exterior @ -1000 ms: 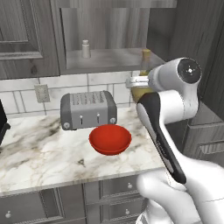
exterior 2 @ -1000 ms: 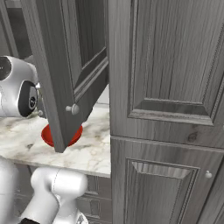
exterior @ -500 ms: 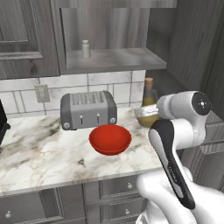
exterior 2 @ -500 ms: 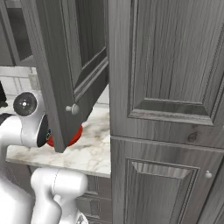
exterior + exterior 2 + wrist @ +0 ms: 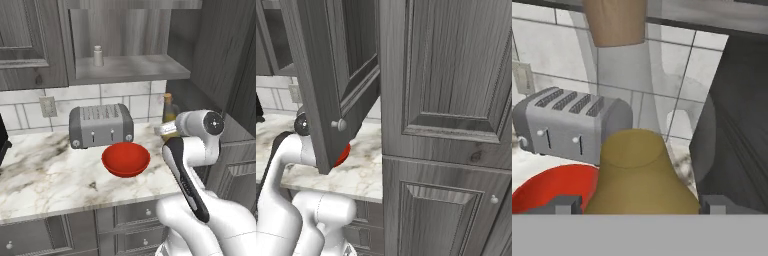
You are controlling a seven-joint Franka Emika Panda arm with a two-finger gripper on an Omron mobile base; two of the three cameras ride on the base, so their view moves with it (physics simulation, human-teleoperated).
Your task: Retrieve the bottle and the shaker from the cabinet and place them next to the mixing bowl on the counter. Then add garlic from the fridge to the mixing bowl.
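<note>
Bottle [image 5: 639, 175] stands between the claw's [image 5: 637, 204] spread fingertips, near the surface's [image 5: 45, 175] right edge, beside the red mixing bowl [image 5: 125, 159].

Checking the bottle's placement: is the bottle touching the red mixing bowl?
Apart. In the left base view the bottle stands to the right of the mixing bowl, with a strip of bare counter between them.
</note>
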